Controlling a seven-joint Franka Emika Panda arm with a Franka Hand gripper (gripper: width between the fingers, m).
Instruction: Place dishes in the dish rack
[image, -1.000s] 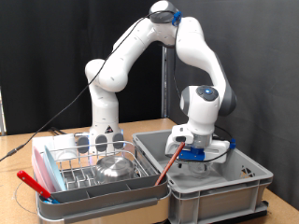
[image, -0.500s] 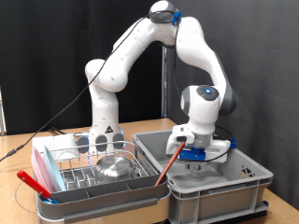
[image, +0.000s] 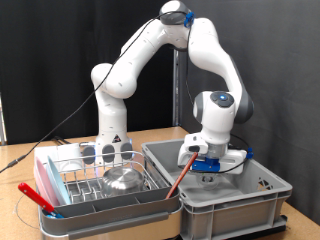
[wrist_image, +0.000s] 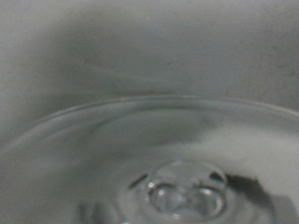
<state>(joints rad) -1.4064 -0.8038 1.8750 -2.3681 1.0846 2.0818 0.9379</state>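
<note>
At the exterior view's right, the white arm's gripper (image: 207, 176) reaches into the deep grey plastic crate (image: 250, 200); whether its fingers are released or clenched I cannot tell. The wrist view is filled by blurred clear glassware (wrist_image: 177, 187). At lower left, the shiny steel bowl (image: 124, 179) lies in the silver wire dish rack (image: 75, 175), a pale blue round plate (image: 108, 151) upright to the left of it.

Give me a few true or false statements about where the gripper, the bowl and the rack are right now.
1. The gripper is down inside the grey crate. True.
2. The steel bowl sits in the rack. True.
3. The rack is at the exterior view's right. False: it is at the left, and the crate is at the right.
4. The wrist view shows a blue plate. False: it shows clear glassware up close.
5. The bowl lies in the crate. False: it is in the rack.
</note>
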